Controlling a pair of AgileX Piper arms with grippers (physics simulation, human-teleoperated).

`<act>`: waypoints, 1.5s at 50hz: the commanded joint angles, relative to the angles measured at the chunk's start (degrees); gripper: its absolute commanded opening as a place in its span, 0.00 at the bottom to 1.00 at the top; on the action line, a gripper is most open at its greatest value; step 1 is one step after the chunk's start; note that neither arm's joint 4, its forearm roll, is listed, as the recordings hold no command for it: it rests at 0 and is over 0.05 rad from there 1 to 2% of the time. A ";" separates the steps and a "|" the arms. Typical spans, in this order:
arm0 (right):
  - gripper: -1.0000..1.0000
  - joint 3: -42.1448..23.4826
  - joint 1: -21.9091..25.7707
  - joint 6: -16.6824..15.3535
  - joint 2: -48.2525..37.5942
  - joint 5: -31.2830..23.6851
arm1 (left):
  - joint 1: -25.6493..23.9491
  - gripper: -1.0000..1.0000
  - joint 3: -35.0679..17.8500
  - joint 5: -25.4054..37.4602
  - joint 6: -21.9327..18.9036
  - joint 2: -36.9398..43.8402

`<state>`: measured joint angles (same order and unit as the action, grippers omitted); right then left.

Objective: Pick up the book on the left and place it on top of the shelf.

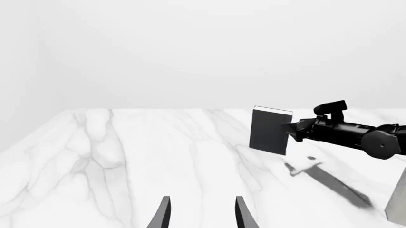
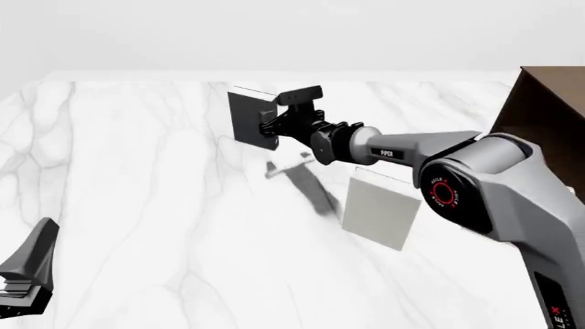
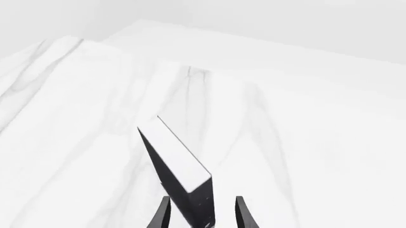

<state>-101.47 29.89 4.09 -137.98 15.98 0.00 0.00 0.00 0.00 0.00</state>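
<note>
The dark charcoal book [image 2: 246, 116] stands upright on the marble table at the far middle. It also shows in the left wrist view [image 1: 269, 130] and the right wrist view [image 3: 180, 166]. My right gripper [image 2: 274, 125] reaches in from the right. Its jaws are open with the book's near edge between them, and a gap shows on each side in the right wrist view [image 3: 203, 213]. My left gripper [image 1: 201, 213] is open and empty, low at the near left of the table [image 2: 27, 274]. The dark brown shelf [image 2: 549, 103] stands at the right edge.
A light grey-white book [image 2: 379, 209] stands upright under my right forearm, near the middle right; its edge shows in the left wrist view [image 1: 398, 204]. The right arm's shadow lies on the white marble table [image 2: 137, 171] between the two books.
</note>
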 commanded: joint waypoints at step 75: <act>0.00 -3.05 1.15 0.72 -2.18 0.63 | 0.00 1.00 0.00 0.00 0.00 0.00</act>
<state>-108.10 30.83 3.74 -143.36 14.23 0.00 0.00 0.00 0.00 0.00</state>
